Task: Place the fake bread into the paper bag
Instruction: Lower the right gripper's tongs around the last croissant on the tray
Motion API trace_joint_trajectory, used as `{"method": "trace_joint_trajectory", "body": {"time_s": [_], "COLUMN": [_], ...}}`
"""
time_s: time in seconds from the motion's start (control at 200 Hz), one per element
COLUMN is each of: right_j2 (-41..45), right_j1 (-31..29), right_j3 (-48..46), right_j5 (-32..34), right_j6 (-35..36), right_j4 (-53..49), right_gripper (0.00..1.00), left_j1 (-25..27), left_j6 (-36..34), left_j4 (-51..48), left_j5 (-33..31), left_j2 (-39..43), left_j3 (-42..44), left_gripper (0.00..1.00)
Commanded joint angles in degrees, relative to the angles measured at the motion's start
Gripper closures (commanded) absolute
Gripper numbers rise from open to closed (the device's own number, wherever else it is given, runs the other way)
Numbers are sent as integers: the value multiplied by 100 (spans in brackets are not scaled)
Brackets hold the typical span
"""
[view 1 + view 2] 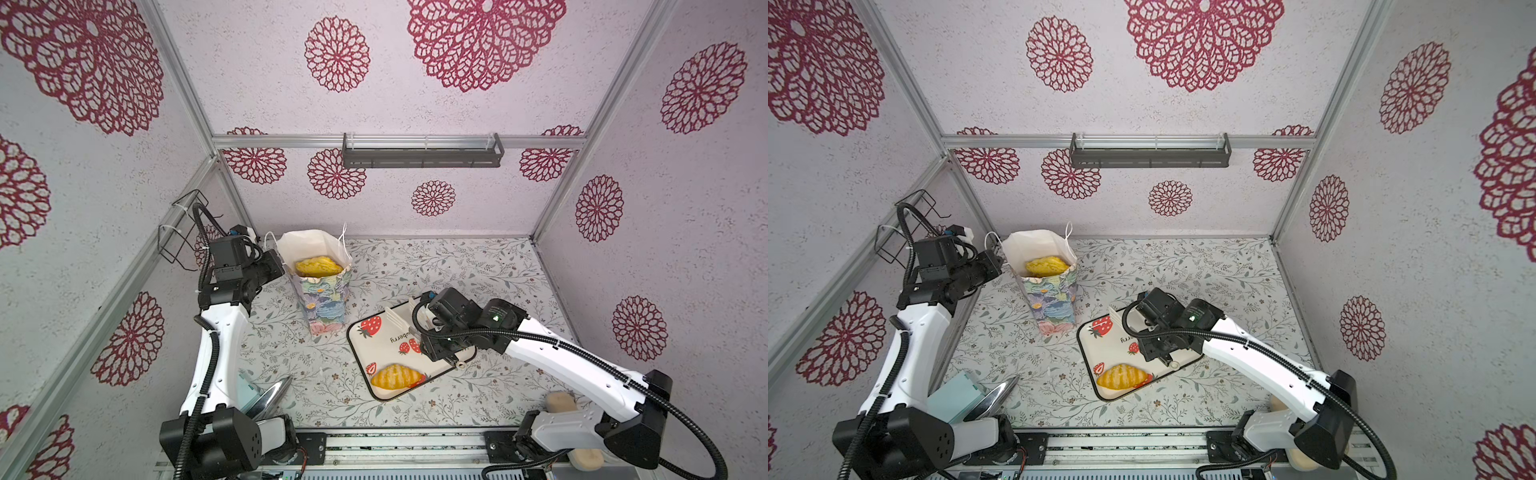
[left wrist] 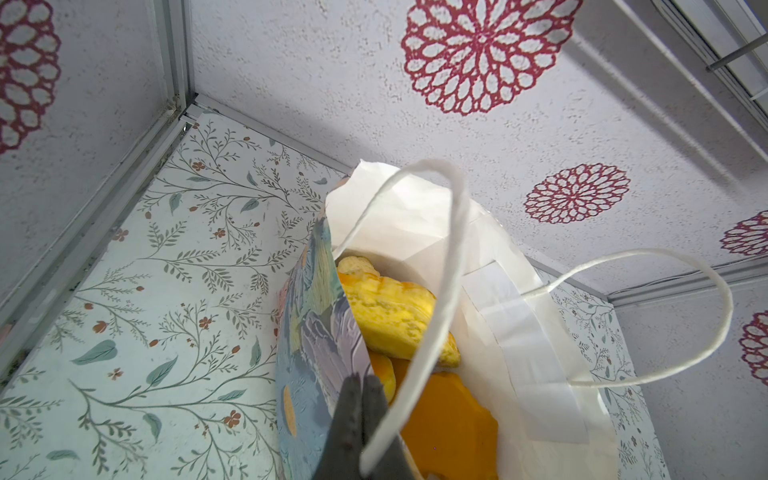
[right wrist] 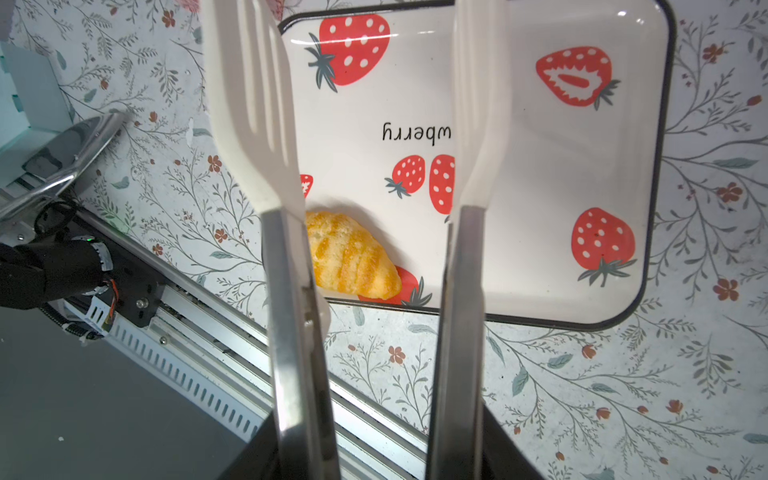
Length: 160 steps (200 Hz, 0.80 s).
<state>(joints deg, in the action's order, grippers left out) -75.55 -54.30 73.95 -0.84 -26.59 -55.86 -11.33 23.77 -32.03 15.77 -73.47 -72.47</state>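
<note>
Bag: the paper bag (image 1: 325,301) stands upright at the back left of the table, its mouth open and its white inside showing.
Bread already in: several pieces of fake bread (image 2: 386,316) lie piled inside the bag. In both top views the uppermost one sits just under the rim.
Count inside: cannot be told, because the pieces hide one another.
Bread left out: one croissant (image 1: 395,376) lies on the strawberry tray (image 1: 376,347), at the end nearest the robot's base. The rest of the tray is bare.
Left claw: the left gripper (image 2: 358,415) is clenched on the bag's near wall at the rim, steadying the mouth. A cord handle (image 2: 451,257) loops past it.
Right claw: the right gripper (image 1: 434,343) is clamped around the metal arms of the tongs (image 3: 253,108). Their white heads are spread with nothing between them.
Tongs' place: the heads are over the far part of the tray, apart from the croissant.
Unclear: a pale rounded shape (image 1: 560,402) by the right arm's base is too hidden to name.
Progress: judged nearly finished, since only one piece is plainly outside the bag.
Left to do: close the tongs on the croissant, carry it over the open mouth and drop it in.
</note>
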Motion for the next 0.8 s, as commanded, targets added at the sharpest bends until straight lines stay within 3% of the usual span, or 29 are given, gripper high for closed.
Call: {"method": "trace_joint_trajectory", "body": {"time_s": [0.0,0.796], "right_j2": [84,-109], "right_j1": [-159,-655], "right_j3": [-24,-461], "right_j5": [-21,33], "right_j6": [103,164], "right_j4": [-54,-373], "right_gripper": [49,45], "left_j1": [52,57], "left_j6": [-61,-44], "left_j4": [-101,-93], "left_j5": [-5,16], "left_j2": [-1,8], "left_j3": [-22,-13], "left_gripper": [100,100]}}
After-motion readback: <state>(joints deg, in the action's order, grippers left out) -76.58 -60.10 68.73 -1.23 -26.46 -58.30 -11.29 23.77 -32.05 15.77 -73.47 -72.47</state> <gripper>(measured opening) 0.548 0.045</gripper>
